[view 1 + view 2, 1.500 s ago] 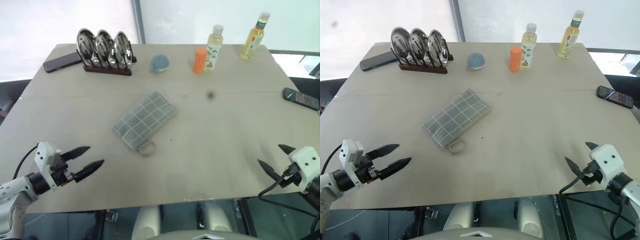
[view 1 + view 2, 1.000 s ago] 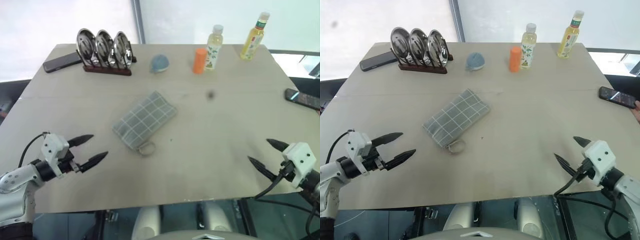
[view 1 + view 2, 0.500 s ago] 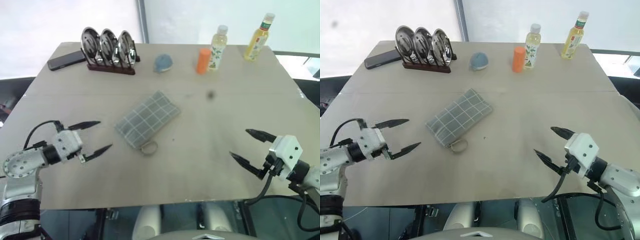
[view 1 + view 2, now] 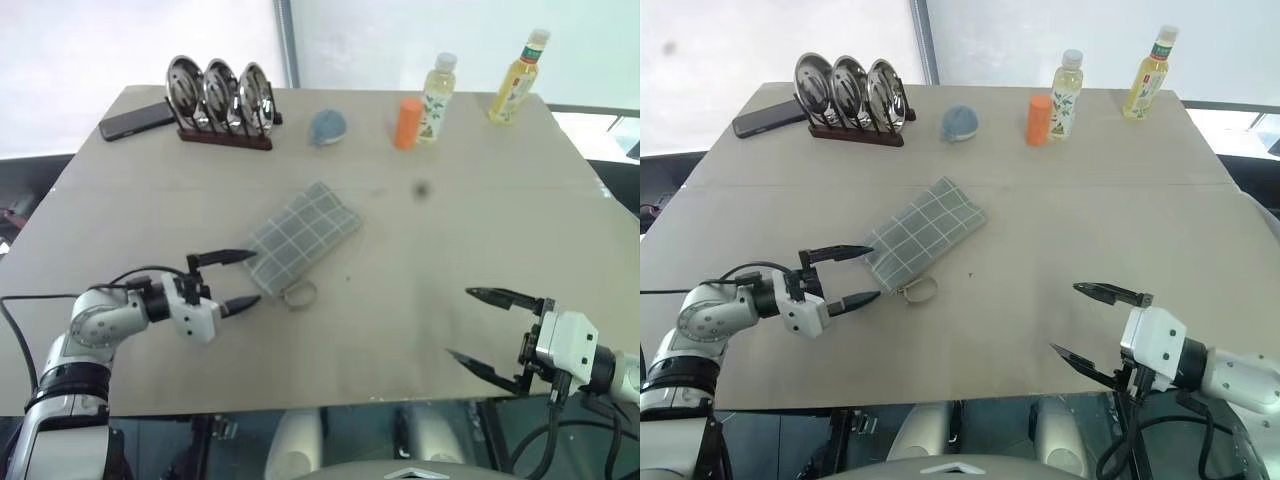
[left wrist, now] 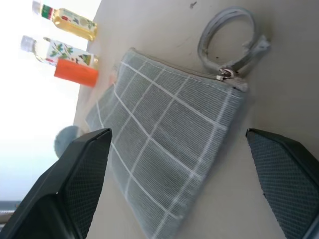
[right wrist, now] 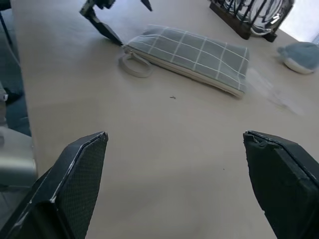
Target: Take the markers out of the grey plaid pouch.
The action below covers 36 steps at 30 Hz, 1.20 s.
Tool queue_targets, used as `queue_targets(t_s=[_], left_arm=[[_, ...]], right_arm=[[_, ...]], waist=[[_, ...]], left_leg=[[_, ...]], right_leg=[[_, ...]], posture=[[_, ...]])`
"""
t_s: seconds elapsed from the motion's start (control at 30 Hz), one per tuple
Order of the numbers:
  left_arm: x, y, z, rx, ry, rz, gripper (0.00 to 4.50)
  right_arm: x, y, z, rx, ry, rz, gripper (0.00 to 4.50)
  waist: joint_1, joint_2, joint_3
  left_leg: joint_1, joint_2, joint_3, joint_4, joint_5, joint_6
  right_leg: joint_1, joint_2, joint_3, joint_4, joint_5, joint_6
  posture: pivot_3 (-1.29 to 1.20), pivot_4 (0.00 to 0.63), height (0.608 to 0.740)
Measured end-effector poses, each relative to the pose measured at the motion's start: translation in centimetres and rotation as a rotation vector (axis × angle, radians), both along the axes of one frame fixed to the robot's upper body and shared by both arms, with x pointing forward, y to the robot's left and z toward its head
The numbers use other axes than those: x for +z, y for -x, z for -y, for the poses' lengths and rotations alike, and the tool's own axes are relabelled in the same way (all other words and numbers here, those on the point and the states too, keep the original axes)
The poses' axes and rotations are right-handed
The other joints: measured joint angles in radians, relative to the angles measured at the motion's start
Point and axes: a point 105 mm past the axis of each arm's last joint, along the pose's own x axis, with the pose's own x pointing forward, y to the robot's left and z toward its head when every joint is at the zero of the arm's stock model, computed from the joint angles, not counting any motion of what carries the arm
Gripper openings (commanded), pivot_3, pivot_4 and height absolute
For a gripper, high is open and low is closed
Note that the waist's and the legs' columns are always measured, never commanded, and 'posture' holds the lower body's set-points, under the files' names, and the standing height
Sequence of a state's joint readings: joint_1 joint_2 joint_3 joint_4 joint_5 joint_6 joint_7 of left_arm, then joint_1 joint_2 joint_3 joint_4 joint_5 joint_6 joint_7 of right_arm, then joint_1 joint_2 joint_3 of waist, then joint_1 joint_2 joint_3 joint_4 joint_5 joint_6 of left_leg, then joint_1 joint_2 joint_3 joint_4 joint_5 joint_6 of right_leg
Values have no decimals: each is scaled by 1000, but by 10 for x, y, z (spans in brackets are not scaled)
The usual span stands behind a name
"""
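One grey plaid pouch [image 4: 301,236] lies flat near the middle of the table [image 4: 400,330], slanted, with its zipper shut. Its small ring pull [image 4: 297,294] rests on the table at the pouch's near end. No markers can be seen; the pouch is closed, so what is inside is hidden.

The left pincer [image 4: 237,280] is now right at the near end of the pouch. A moment ago it was farther off to the left, well apart from the pouch. Its fingers are spread wide and hold nothing. One fingertip is just beside the pouch's corner and the other is just beside the ring pull. I cannot tell if either one touches.

The right pincer [image 4: 478,327] is over the near right part of the table, well apart from the pouch. It has come in toward the middle since before. Its fingers are spread wide too, with nothing between them.

Along the far edge stand a rack of shiny plates [image 4: 220,102], a dark phone [image 4: 136,122], a small blue-grey thing [image 4: 327,125], an orange bottle [image 4: 405,122] and two yellow drink bottles [image 4: 436,83]. The pouch lies much as before.
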<state>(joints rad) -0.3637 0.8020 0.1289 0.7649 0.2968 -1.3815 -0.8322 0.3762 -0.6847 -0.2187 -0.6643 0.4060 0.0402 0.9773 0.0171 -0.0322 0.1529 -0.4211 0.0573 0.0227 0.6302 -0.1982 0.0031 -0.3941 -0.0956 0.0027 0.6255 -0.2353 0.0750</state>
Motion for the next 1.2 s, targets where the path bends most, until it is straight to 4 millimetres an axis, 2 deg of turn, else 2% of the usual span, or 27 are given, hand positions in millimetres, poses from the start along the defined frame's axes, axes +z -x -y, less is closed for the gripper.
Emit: queue_targets(t_s=[0.3,0.4,0.43,0.47,0.5,0.57,0.67,0.7,0.77,1.2], left_arm=[[-3,-13,17,-21,-35,111,4500],[-6,-17,24,-24,-53,137,3730],[-8,-18,25,-25,-58,135,3266],[-10,-19,26,-22,-63,135,2983],[-12,-20,28,-20,-64,134,2377],[-15,-20,28,-17,-68,139,1609],[-7,-22,29,-24,-53,178,289],[-5,-22,28,-22,-44,189,54],[-6,-23,28,-12,-41,190,54],[-6,-24,24,19,27,219,54]], right_arm=[[6,3,-14,72,-26,5,4408],[9,1,-17,83,-31,10,4500],[9,1,-18,85,-32,11,4500],[10,0,-19,88,-34,10,4500],[11,-1,-20,91,-39,12,4500],[12,-1,-23,98,-47,10,4500],[13,-3,-24,97,-51,10,4500],[14,-3,-24,98,-52,11,4500],[15,-4,-25,100,-61,10,4500],[22,-6,-30,109,-79,22,4500]], waist=[[5,3,-2],[9,4,-3],[9,4,-3],[9,4,-4],[9,4,-4],[9,4,-4],[10,6,-5],[10,8,-6],[10,11,-8],[12,12,-9]], left_leg=[[3,0,0,0,0,0],[3,0,0,1,0,0],[3,0,0,1,0,0],[3,0,0,1,0,0],[3,0,0,0,0,0],[3,0,0,0,0,0],[3,0,0,0,0,0],[3,0,0,0,0,0],[5,0,0,0,0,0],[7,0,0,0,-3,-4]], right_leg=[[3,0,0,1,0,1],[3,0,0,1,-1,1],[3,0,0,1,-1,1],[3,0,0,1,-1,1],[3,0,0,1,0,1],[3,0,0,1,0,1],[3,0,0,1,0,1],[3,0,0,1,0,1],[4,0,0,1,-1,1],[5,0,0,2,-1,2]], posture=[[0,150,740],[0,150,740],[0,150,740],[0,150,740],[0,150,740],[0,150,740],[0,150,740],[0,150,740],[0,150,740],[0,150,740]])
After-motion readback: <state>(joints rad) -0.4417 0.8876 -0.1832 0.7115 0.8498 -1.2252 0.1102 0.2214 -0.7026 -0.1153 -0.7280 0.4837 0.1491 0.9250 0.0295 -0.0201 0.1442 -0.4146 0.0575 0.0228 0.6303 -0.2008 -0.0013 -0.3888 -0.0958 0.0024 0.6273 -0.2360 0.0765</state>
